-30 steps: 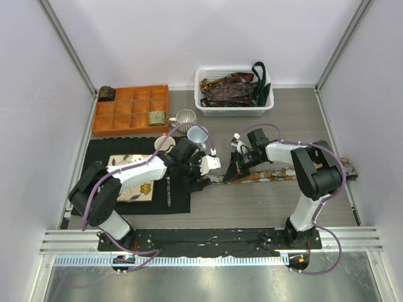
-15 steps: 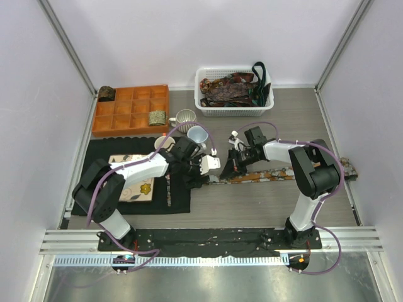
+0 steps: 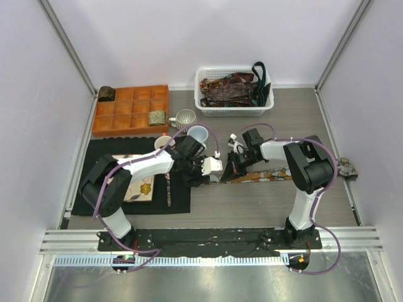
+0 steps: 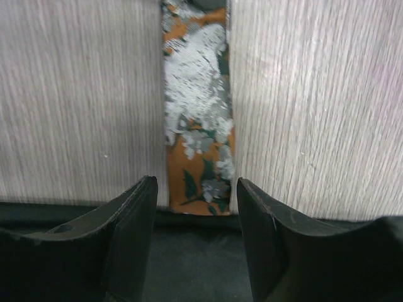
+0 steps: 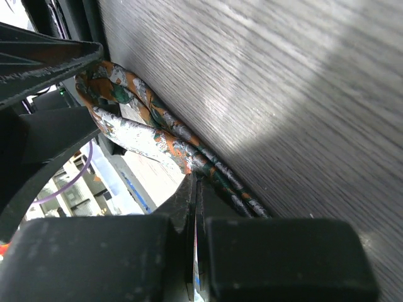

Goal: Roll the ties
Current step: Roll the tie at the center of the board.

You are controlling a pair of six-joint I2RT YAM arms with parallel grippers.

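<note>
One tie (image 3: 277, 175), rust-orange with grey and green flowers, lies stretched along the table towards the right wall. In the left wrist view its narrow end (image 4: 196, 126) reaches the black mat (image 4: 195, 251). My left gripper (image 4: 197, 207) (image 3: 204, 178) is open, its fingers either side of that end without touching it. My right gripper (image 5: 194, 179) (image 3: 230, 168) is shut on the tie (image 5: 151, 141), pinching a raised layer folded over the part that lies flat. More ties (image 3: 230, 88) fill the white basket (image 3: 204, 107). Two rolled coils (image 3: 157, 117) (image 3: 106, 93) sit at the orange tray.
The orange compartment tray (image 3: 129, 110) stands at the back left. Three mugs (image 3: 186, 118) (image 3: 197, 134) (image 3: 164, 143) stand just behind the left arm. A floral square plate (image 3: 135, 182) lies on the black mat (image 3: 94, 189). Walls close in both sides.
My left gripper has stayed at the tie's narrow end and its jaws have narrowed. The right gripper has hardly moved, and the tie's far end still lies by the right wall.
</note>
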